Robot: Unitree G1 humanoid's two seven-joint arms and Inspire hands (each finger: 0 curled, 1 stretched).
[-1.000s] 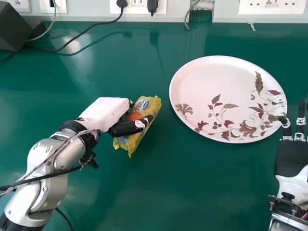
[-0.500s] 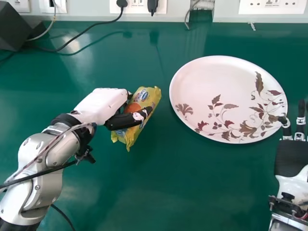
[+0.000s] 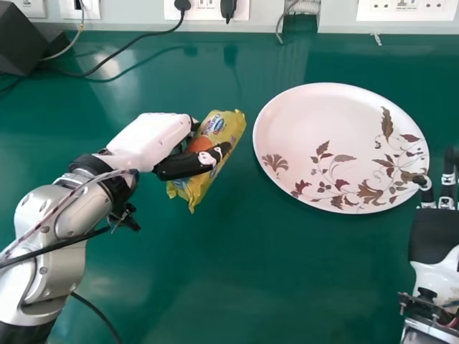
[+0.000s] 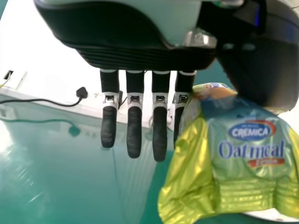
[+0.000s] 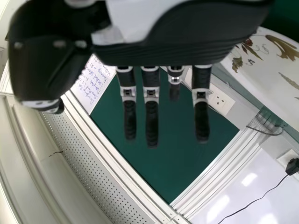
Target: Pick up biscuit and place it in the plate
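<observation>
At the near edge, the view cuts off the left arm [image 3: 61, 222] and a thin cable [image 3: 104, 317] below it. The right hand [image 3: 432, 236] lies at the right side, partly cut off by the edge of the head view. Its fingers [image 5: 152, 123] are extended and hold nothing; one lies against the plate's near right rim in the head view, though whether it touches cannot be told.

Farther in, the left hand [image 3: 152, 140] is at the packet [image 3: 219, 127], gripping it with the thumb [image 3: 188, 166] across the wrapper. The fingers [image 4: 134, 133] reach out nearly straight, side by side, and the one closest to the packet is partly covered by it. The thumb is blurred in the left wrist view, and the packet's end is cut off there. The packet slants left of the plate [image 3: 308, 118], near it but apart; its underside is hidden, so contact with the surface [image 3: 251, 272] cannot be told.

The plate shows nearly whole, its leaf pattern toward the near and right side. Beyond, a dark box [image 3: 25, 46] is cut off at the left, near a black cable [image 3: 125, 51], and wall sockets [image 3: 204, 8] are cropped along the top.
</observation>
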